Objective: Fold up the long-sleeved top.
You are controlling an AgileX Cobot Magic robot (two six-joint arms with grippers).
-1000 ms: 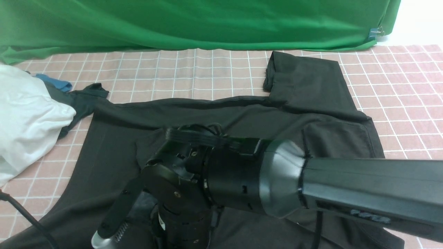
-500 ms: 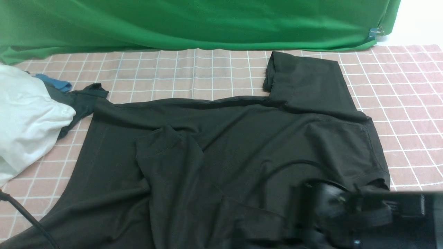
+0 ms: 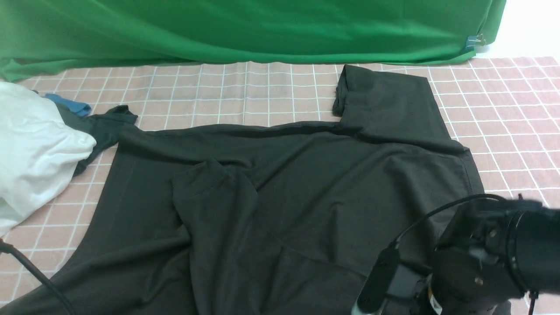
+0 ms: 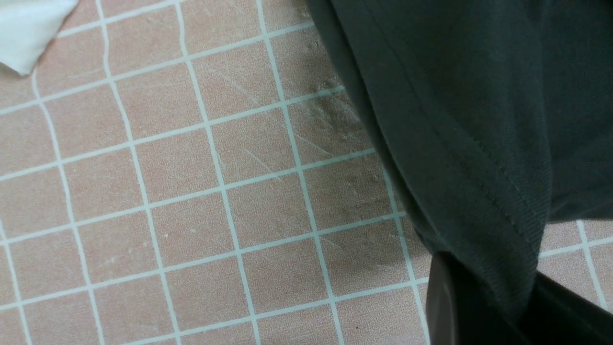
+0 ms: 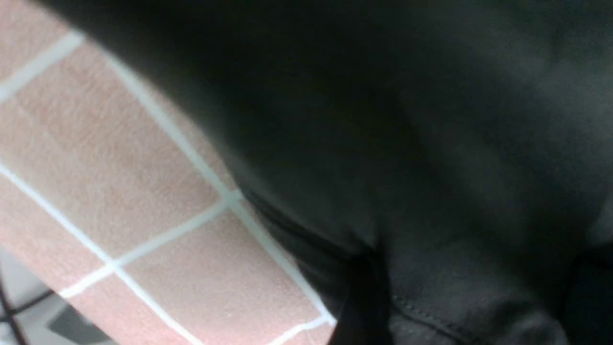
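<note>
Cloth fills most of the scene: the large plain black thin-fabric long-sleeved top [image 3: 306, 183] lies spread on the pink checked counter [image 3: 262, 87]. Its long axis runs side to side across the robot, and one sleeve is folded onto the body. Its near right corner sits directly under the right pincer [image 5: 474, 306], whose jaws stand wide astride the stitched edge, gripping nothing. The left pincer [image 4: 507, 311] is clamped on the hem at the left side, so closing the right one looks like the next step.

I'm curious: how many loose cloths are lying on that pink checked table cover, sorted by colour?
Black: 2, the long-sleeved top and a smaller dark scrap
White: 1, the bundle
Blue: 1, a small piece
Total: 4
</note>
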